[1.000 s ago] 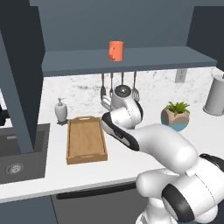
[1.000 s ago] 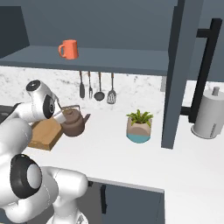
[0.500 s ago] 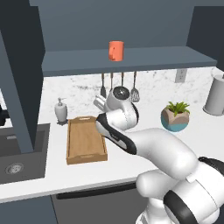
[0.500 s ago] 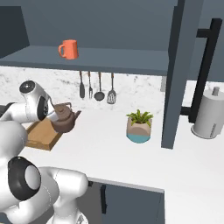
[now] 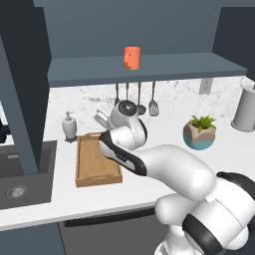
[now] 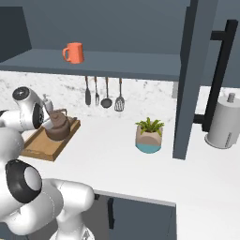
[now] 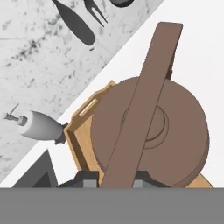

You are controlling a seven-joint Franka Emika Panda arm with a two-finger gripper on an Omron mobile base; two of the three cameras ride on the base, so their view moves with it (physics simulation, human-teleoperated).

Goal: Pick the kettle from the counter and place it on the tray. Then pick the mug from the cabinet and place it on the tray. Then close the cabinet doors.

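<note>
Kettle [image 6: 57, 129] now over tray [image 6: 36, 149], upright.

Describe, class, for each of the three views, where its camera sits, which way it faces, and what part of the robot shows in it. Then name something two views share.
Left base view: behind the arm to its left, facing the counter; arm rises lower right.
Right base view: behind to its right; arm lower left, kettle over the tray.
Hand view: on the hand, looking down the gripper onto the kettle's handle.
Shared: the orange mug shows in both base views.
</note>
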